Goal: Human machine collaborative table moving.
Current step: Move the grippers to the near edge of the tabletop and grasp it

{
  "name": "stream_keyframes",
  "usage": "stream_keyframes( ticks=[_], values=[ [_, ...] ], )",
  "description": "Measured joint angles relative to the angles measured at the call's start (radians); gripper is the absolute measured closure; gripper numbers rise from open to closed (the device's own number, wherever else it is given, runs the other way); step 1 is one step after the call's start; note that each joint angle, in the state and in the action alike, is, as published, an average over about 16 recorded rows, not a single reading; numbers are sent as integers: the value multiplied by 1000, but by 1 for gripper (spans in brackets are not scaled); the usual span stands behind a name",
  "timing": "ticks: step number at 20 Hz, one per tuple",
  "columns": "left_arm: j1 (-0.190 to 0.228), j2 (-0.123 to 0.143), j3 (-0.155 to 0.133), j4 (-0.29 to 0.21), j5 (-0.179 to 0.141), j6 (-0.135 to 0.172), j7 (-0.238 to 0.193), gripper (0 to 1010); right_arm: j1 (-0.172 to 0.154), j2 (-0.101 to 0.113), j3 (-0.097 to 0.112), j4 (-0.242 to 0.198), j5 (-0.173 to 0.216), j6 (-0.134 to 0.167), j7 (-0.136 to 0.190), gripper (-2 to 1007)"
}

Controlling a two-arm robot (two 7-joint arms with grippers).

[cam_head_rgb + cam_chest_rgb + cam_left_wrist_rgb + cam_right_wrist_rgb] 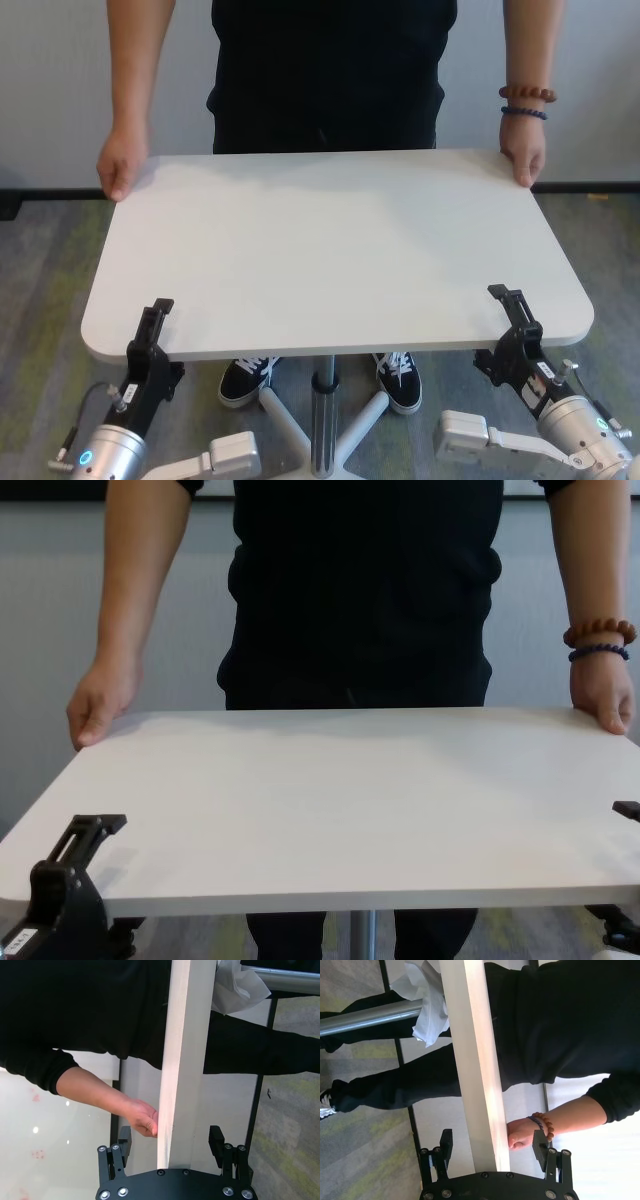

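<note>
The white table [330,250] stands on its grey pedestal pole [322,415] between the robot and the person [325,70], so that each can take one long edge. At the table's near edge, close to its left corner, the left hand [152,335] has one finger above the top and one below; at the near right corner the right hand [515,320] does the same. In both wrist views the fingers stand apart from the board with a gap, so neither hand is clamped on it yet. The person's hands [122,165] grip the two far corners, probably to share the load evenly.
</note>
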Motion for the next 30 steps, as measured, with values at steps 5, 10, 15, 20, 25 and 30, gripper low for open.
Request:
stream_keyframes(
  ticks=[5, 10, 15, 20, 25, 30],
  values=[
    [0, 0, 0, 0, 0, 0, 0, 7, 0, 0, 0, 0, -1, 1, 1, 5],
    [0, 0, 0, 0, 0, 0, 0, 7, 0, 0, 0, 0, -1, 2, 1, 5],
    [0, 0, 0, 0, 0, 0, 0, 7, 0, 0, -1, 0, -2, 3, 1, 5],
    [0, 0, 0, 0, 0, 0, 0, 7, 0, 0, -1, 0, -2, 3, 2, 5],
    [0, 0, 0, 0, 0, 0, 0, 7, 0, 0, -1, 0, -2, 4, 2, 5],
    [0, 0, 0, 0, 0, 0, 0, 7, 0, 0, -1, 0, -2, 4, 2, 5]
  ],
)
